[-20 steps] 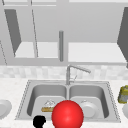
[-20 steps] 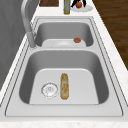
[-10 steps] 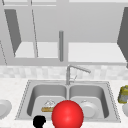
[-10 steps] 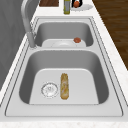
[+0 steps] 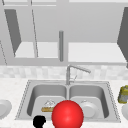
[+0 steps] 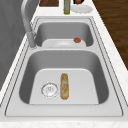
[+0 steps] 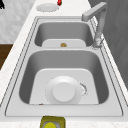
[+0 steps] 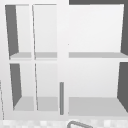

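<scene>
Left hand [image 5: 39,121] hovers beside the red ball [image 5: 67,114] at the sink's [image 5: 25,93] front — its fingers unreadable.

A bread roll [image 6: 64,86] lies in the left basin beside the drain [image 6: 49,89]; a plate [image 7: 64,93] in the right.

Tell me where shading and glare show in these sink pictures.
Front view: the red ball is shaded red with a pale highlight, the left hand a plain black shape. Left side view: the sink walls are darker than its floor. Right side view: the plate shows no glare. Upper view: the cabinet sides are dark grey.
</scene>
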Controlling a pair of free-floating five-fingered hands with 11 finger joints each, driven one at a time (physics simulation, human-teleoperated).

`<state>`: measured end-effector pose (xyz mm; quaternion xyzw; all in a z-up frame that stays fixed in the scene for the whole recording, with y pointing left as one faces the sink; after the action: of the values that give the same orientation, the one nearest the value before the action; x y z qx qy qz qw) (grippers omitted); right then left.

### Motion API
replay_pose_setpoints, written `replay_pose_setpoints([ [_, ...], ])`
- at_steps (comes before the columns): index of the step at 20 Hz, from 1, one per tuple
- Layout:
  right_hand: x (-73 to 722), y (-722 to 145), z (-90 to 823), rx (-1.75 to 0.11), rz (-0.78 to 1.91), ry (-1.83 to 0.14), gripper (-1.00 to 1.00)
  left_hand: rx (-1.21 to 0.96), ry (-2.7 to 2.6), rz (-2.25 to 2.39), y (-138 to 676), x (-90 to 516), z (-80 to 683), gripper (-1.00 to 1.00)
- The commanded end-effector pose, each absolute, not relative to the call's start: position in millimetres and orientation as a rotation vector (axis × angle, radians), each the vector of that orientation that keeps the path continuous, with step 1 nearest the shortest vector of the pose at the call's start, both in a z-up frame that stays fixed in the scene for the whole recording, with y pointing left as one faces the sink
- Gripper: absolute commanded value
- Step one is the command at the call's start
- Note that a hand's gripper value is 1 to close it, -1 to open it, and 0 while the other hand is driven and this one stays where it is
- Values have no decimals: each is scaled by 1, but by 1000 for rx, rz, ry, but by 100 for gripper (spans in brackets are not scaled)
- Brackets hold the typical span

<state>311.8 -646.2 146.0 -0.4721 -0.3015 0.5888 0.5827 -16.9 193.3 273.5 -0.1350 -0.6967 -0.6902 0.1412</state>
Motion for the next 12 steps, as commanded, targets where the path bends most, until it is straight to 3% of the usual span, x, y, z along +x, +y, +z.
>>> replay_pose_setpoints([
  [1, 302, -622, 165, -1103, 1365, -709, 100, -390, -2012, -1993, 193, -17, 274, 0],
  [12, 289, -543, 207, -1126, 1367, -686, 100, -390, -2012, -1993, 193, -17, 274, 0],
])
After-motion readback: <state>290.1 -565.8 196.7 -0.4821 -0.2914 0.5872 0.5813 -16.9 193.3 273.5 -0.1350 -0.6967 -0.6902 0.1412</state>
